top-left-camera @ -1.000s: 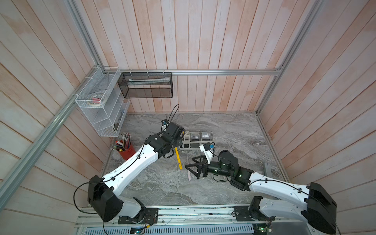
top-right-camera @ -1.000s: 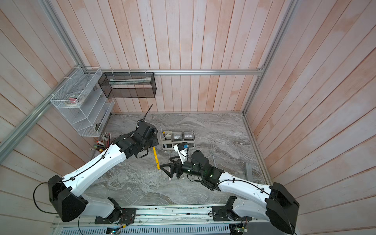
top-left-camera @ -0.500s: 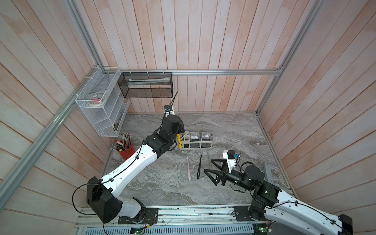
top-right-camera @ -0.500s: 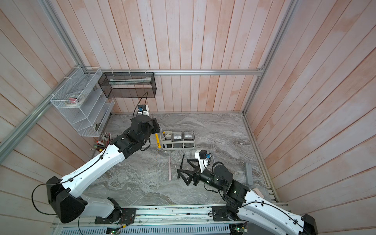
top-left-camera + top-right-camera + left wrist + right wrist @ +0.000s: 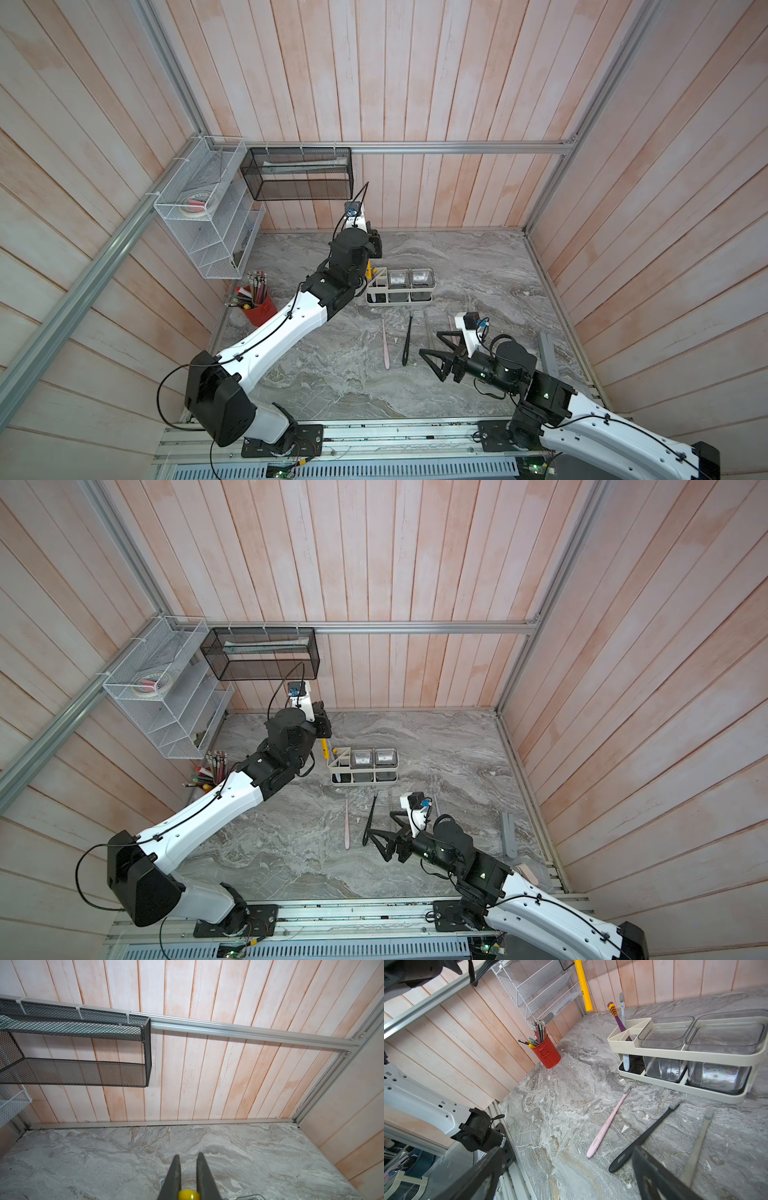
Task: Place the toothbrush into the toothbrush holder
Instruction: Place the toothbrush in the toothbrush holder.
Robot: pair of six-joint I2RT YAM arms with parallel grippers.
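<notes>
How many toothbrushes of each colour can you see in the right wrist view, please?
yellow toothbrush: 1
purple toothbrush: 1
pale blue toothbrush: 1
pink toothbrush: 1
black toothbrush: 1
grey toothbrush: 1
Total: 6

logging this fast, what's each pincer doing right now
Left pincer: shut on the yellow toothbrush.
Right pincer: open, holding nothing.
</notes>
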